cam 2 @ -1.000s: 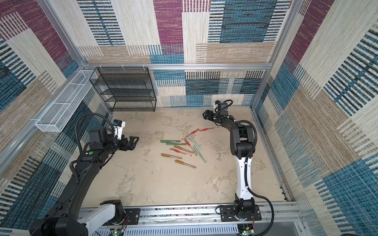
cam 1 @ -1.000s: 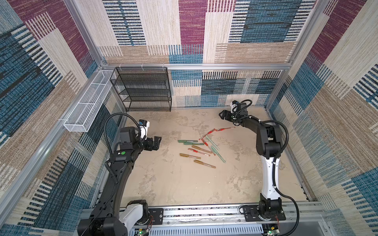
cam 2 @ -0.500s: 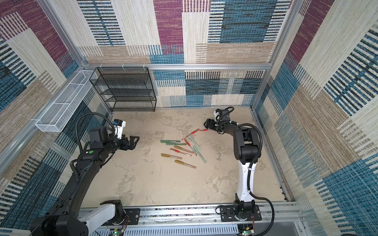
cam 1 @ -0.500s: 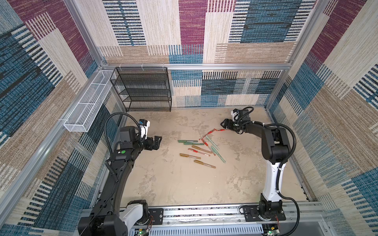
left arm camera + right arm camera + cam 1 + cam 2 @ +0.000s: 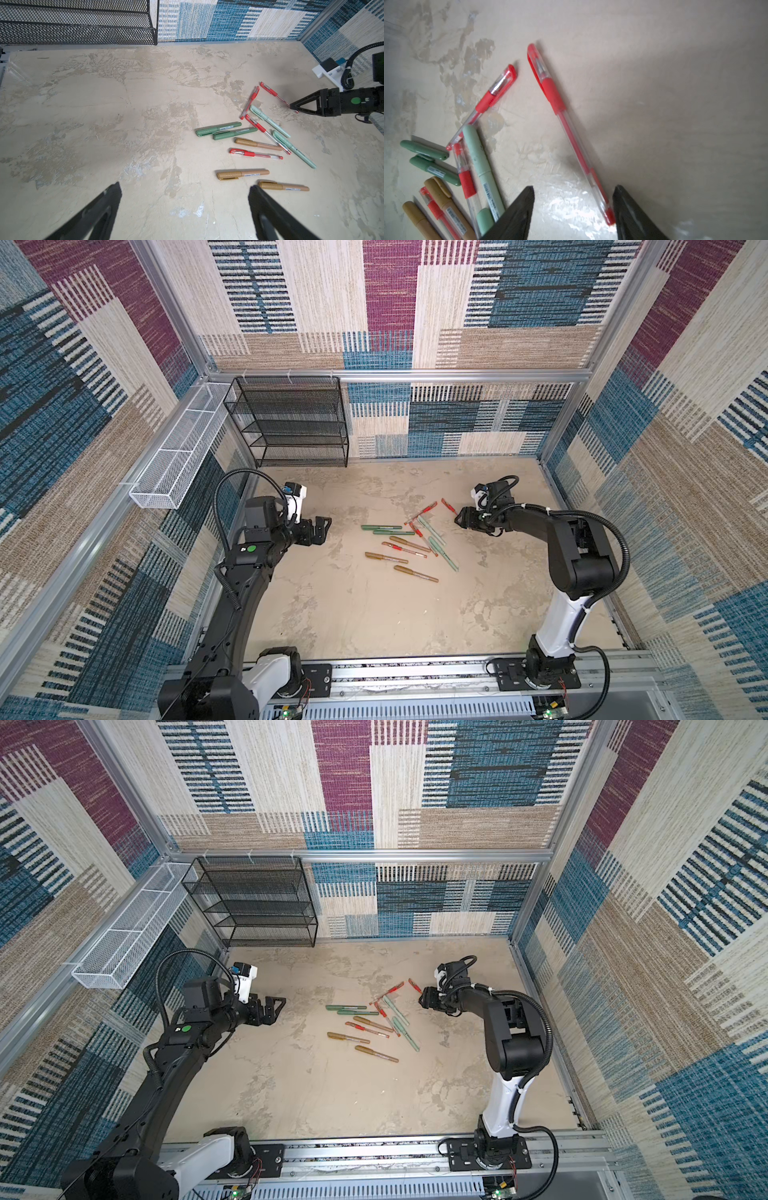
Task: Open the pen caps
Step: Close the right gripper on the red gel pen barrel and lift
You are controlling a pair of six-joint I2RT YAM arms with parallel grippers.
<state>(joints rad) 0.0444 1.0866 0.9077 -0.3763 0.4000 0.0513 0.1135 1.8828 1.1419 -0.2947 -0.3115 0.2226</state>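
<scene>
The lone red pen (image 5: 571, 141) is lying flat on the table (image 5: 353, 614), apart from the rest, on the right arm's side of the cluster. In both top views its long axis is running on a slant. Its cap (image 5: 536, 62), clear with a red clip, is pointing toward the back wall and away from the right gripper (image 5: 574, 188). The plain red tail end is pointing into that gripper, and the cap is sitting on the pen.

The right gripper's jaws are standing apart, low over the table. The pen's tail end is lying between them, right against the inner edge of one finger. The other finger is standing clear of the pen, so nothing is being clamped.

The other pens (image 5: 407, 539) are lying in a loose cluster near the middle of the table, all capped. Two dark green markers (image 5: 218, 128) are lying side by side, caps toward the left arm's side. Three gold markers (image 5: 242, 174) are heading much the same way. Two mint markers (image 5: 270, 121) and three more red pens (image 5: 255, 154) are crossing the cluster on slants.

The left gripper (image 5: 324, 529) is hovering to the left of the cluster with its jaws spread wide, touching no pen. A black mesh shelf (image 5: 291, 423) is standing against the back wall.
</scene>
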